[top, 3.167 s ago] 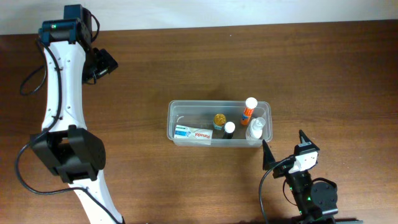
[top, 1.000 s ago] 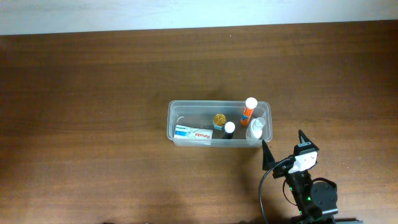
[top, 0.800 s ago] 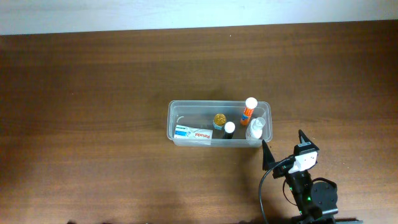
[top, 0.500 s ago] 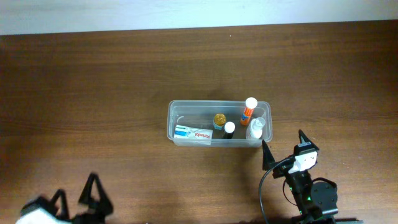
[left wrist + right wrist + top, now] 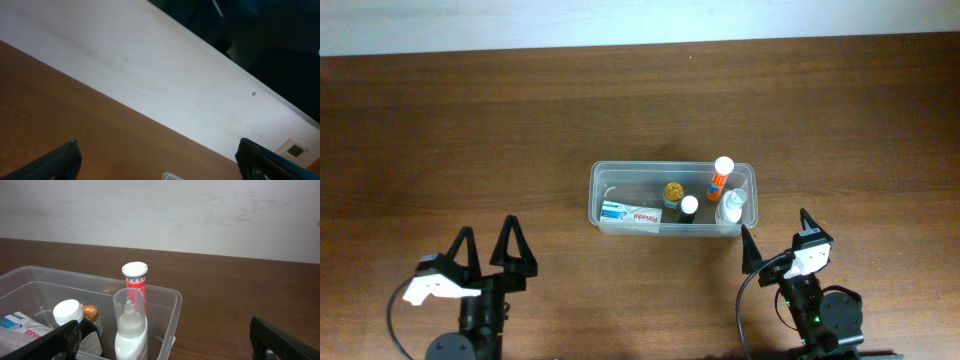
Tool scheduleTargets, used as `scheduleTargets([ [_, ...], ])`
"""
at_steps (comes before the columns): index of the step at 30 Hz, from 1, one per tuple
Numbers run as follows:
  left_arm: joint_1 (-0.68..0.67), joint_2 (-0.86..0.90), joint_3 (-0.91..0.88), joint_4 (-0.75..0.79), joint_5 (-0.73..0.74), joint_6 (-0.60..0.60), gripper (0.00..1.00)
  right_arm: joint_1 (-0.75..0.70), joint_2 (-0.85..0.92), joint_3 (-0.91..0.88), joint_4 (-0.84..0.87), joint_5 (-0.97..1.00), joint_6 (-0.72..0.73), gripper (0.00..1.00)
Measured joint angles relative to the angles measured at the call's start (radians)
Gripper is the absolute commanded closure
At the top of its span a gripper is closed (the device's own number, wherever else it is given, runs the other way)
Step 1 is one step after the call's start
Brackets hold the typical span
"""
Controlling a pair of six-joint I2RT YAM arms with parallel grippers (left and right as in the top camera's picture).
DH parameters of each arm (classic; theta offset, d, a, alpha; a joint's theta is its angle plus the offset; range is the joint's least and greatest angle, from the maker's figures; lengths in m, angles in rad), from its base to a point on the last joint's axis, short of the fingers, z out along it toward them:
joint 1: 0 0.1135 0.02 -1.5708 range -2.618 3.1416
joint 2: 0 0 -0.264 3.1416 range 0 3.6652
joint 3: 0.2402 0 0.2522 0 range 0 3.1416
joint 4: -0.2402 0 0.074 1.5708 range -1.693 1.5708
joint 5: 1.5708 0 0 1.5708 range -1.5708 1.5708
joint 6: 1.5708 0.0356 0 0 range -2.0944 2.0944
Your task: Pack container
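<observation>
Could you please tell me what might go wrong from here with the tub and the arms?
The open right pincer sits close to the near right corner of the tub; moving forward, it could shove it. The orange tube and the clear-capped bottle stand upright at that end, so a knock might topple them.

A container [image 5: 593, 196] sits a little right of the middle of the table [image 5: 470, 130], its long side running left to right. Inside it, a box [image 5: 630, 213] lies at the left along the near wall. A jar [image 5: 672, 192] stands in the middle with a small bottle [image 5: 689, 206] just beside it, and at the right end a tube [image 5: 721, 175] stands by the far wall with a capped bottle [image 5: 732, 207] nearer. The left gripper [image 5: 488, 228] is by the table's near edge, well apart to the container's left, and the right gripper [image 5: 774, 222] is just beside its near right corner.
</observation>
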Motion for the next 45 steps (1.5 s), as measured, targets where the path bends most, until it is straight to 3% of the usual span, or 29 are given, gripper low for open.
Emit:
scheduleTargets([
  [19, 0.000, -0.019, -0.159, 0.033, -0.007, 0.232, 0.01, 0.000, 0.000, 0.000, 0.000, 0.000, 0.000, 0.02],
  [33, -0.027, -0.019, -0.209, 0.010, -0.011, 0.632, 0.01, 0.000, 0.000, 0.000, 0.000, 0.000, 0.000, 0.02],
  [45, -0.027, -0.019, -0.209, 0.010, -0.011, 0.696, 0.01, 0.000, 0.000, 0.000, 0.000, 0.000, 0.001, 0.02],
])
